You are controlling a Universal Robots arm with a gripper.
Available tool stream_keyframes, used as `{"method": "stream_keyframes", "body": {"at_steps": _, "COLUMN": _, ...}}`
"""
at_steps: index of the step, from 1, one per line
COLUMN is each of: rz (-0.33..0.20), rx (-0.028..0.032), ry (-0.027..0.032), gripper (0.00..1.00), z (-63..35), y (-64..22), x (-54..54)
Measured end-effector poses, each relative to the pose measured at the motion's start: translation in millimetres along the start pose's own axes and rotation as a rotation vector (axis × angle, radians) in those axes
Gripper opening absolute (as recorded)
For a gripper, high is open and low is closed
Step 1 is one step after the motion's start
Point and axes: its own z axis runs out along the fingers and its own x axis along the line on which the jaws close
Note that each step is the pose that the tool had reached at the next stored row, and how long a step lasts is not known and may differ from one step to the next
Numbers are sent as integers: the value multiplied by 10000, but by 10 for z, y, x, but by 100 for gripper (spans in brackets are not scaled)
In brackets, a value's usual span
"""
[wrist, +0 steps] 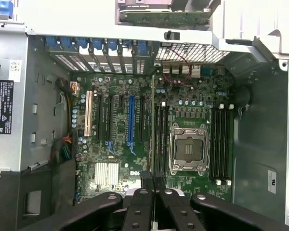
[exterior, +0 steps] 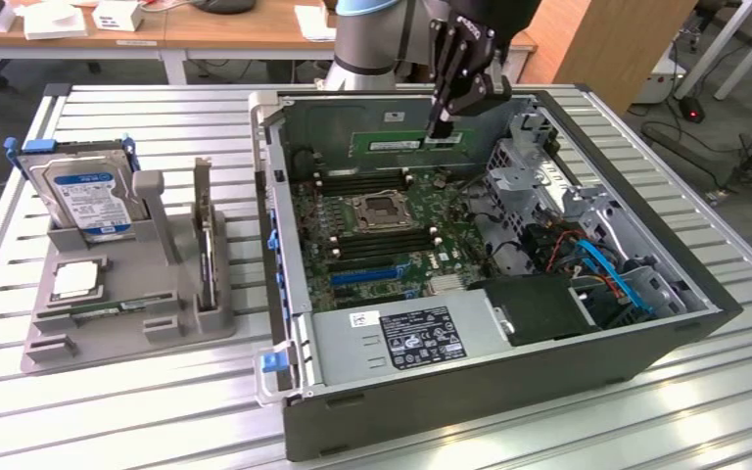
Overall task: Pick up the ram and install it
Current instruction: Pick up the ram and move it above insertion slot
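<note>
My gripper [exterior: 439, 125] hangs over the far part of the open computer case [exterior: 689, 323], shut on the ram [exterior: 396, 144], a thin green stick that juts toward the exterior view's left. In the wrist view the ram [wrist: 153, 125] shows edge-on as a thin line running out from my gripper [wrist: 153, 182]. It hangs above the motherboard [wrist: 120, 144], right beside one bank of black memory slots [wrist: 161, 134]. A second bank of slots [wrist: 220, 139] lies on the other side of the empty CPU socket [wrist: 187, 147].
A grey parts holder [exterior: 128, 313] on the slatted table at the exterior view's left carries a silver hard drive [exterior: 89, 196] with a blue label and an upright dark card [exterior: 203, 235]. Inside the case are the power supply [exterior: 402, 338], blue cables [exterior: 611, 269] and a drive cage [exterior: 533, 181].
</note>
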Motion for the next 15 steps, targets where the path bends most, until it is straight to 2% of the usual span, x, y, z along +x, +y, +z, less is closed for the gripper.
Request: {"method": "stream_keyframes", "body": {"at_steps": 15, "rz": -1, "rx": 30, "ry": 2, "gripper": 11, "z": 269, "y": -25, "x": 2}}
